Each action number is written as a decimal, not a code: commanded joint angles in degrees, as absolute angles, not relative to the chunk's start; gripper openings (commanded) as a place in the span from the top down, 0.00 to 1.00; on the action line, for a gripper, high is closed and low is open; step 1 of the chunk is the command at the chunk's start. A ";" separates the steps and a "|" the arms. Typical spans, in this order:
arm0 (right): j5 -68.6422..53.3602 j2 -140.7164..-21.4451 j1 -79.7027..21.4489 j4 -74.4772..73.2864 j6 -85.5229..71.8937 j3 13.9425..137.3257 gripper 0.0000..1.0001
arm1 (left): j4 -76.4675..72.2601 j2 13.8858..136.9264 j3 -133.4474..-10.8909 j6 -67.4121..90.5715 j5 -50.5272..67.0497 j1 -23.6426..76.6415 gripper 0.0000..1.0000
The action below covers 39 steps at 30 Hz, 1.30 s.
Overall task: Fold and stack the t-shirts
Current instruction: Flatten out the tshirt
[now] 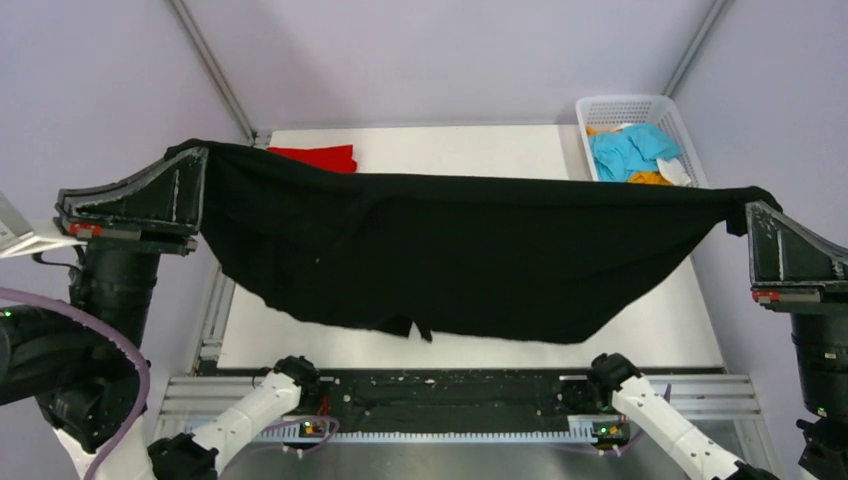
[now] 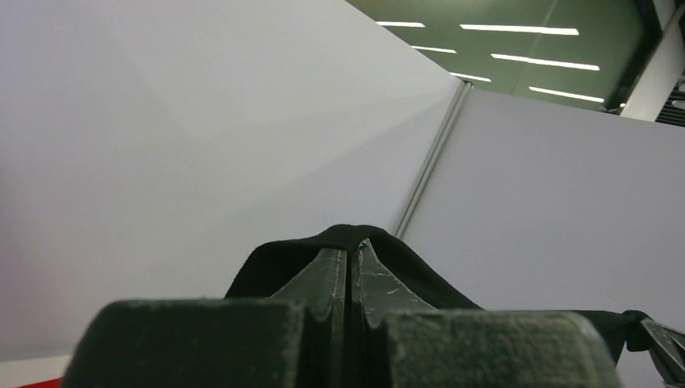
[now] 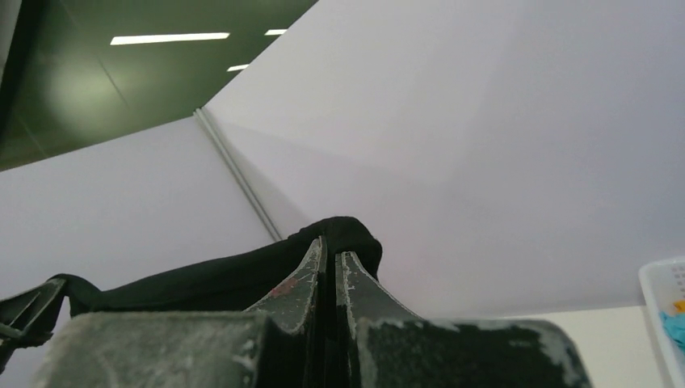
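Both ends of the black shirt (image 1: 450, 250) are lifted, and it hangs stretched over the table (image 1: 480, 150); only the top view shows it whole. The wrist views show from close that the left gripper (image 2: 353, 252) and the right gripper (image 3: 329, 246) are clamped on its cloth. The red shirt (image 1: 315, 157) lies behind it, and the basket (image 1: 625, 104) holds a blue shirt (image 1: 630, 150).

Pale lilac walls (image 1: 440, 60) enclose the white table (image 1: 460, 150).

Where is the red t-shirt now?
In the top view, the red t-shirt lies at the far left of the table, partly hidden behind the black t-shirt.
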<state>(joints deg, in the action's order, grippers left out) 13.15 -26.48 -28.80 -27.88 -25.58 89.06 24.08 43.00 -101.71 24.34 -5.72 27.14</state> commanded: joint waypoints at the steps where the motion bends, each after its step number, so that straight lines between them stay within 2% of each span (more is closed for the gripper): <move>1: 17.27 -25.76 -27.16 -27.10 -25.66 89.10 1.00 | 22.18 46.27 -104.05 24.07 -4.56 26.82 1.00; 8: 38.31 -30.26 -26.94 -23.60 -24.20 79.60 1.00 | 18.68 57.25 -99.97 19.18 -19.29 26.88 1.00; 13: 54.12 -38.14 -26.96 -19.41 -24.77 69.90 1.00 | 13.30 72.88 -93.85 15.05 -35.08 25.12 1.00; 17: 61.78 -46.39 -26.85 -16.16 -27.56 62.56 1.00 | 10.32 87.99 -91.66 18.30 -27.84 19.69 1.00; 21: 59.55 -58.72 -23.82 -12.83 -31.19 58.97 1.00 | 13.28 106.25 -100.09 22.59 -21.46 15.23 1.00; 22: 56.66 -62.85 -21.67 -11.66 -31.83 58.85 1.00 | 13.89 110.93 -102.87 22.91 -20.98 14.55 0.96; 24: 51.60 -71.49 -18.92 -7.54 -31.78 59.44 0.97 | 15.25 118.98 -109.33 23.63 -21.42 13.37 0.80; 25: 49.58 -75.82 -17.71 -4.94 -31.11 60.44 0.97 | 16.49 122.61 -112.43 23.99 -20.56 12.83 0.77; 26: 48.30 -80.93 -16.47 -3.40 -31.11 62.21 0.97 | 17.64 125.85 -115.44 24.18 -19.52 12.27 0.70; 27: 46.73 -87.79 -15.19 -2.93 -30.78 65.36 0.94 | 18.52 128.74 -118.46 24.60 -19.03 11.77 0.58; 29: 45.13 -97.45 -12.95 -7.68 -31.56 74.15 0.79 | 20.36 133.20 -123.59 25.22 -18.31 11.07 0.11; 30: 44.03 -101.32 -12.24 -13.63 -32.55 79.63 0.69 | 20.98 134.04 -125.16 25.60 -17.80 10.85 0.02; 32: 42.45 -105.03 -12.13 -16.38 -32.14 85.92 0.39 | 20.02 133.18 -125.19 25.33 -16.63 10.77 0.01; 33: 40.89 -105.36 -12.13 -14.74 -30.83 86.47 0.30 | 19.28 132.01 -124.40 25.57 -16.15 10.81 0.01; 35: 37.81 -104.17 -12.10 -13.11 -29.38 85.68 0.19 | 17.95 128.64 -120.87 26.41 -14.86 10.88 0.01; 39: 27.89 -96.90 -12.45 -9.03 -29.20 76.81 0.13 | 13.19 119.95 -109.56 29.55 -7.10 11.11 0.01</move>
